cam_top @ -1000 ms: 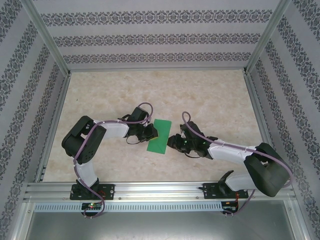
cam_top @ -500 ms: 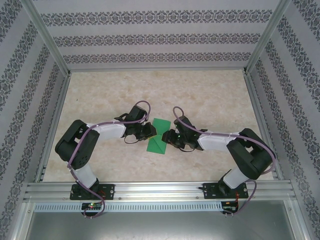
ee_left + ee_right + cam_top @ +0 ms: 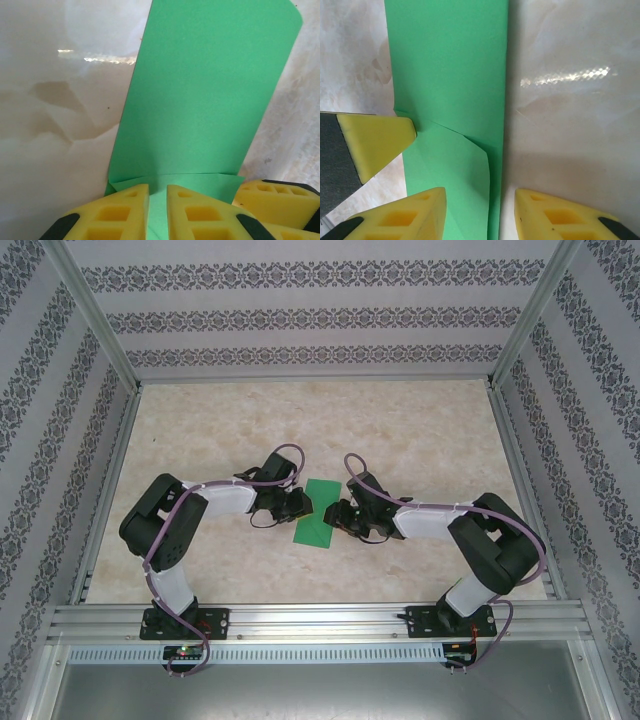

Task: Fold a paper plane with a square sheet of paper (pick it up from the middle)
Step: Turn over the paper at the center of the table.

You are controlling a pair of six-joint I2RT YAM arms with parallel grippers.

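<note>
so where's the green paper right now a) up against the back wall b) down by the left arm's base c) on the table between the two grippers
c: the green paper lies on the table, left gripper at its left edge, right gripper at its right.

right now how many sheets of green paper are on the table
1. The green paper lies mid-table between the left gripper and the right gripper, partly folded. A scrap under the arms could be hidden.

green paper [image 3: 318,516] folded lengthwise, lying flat
</note>
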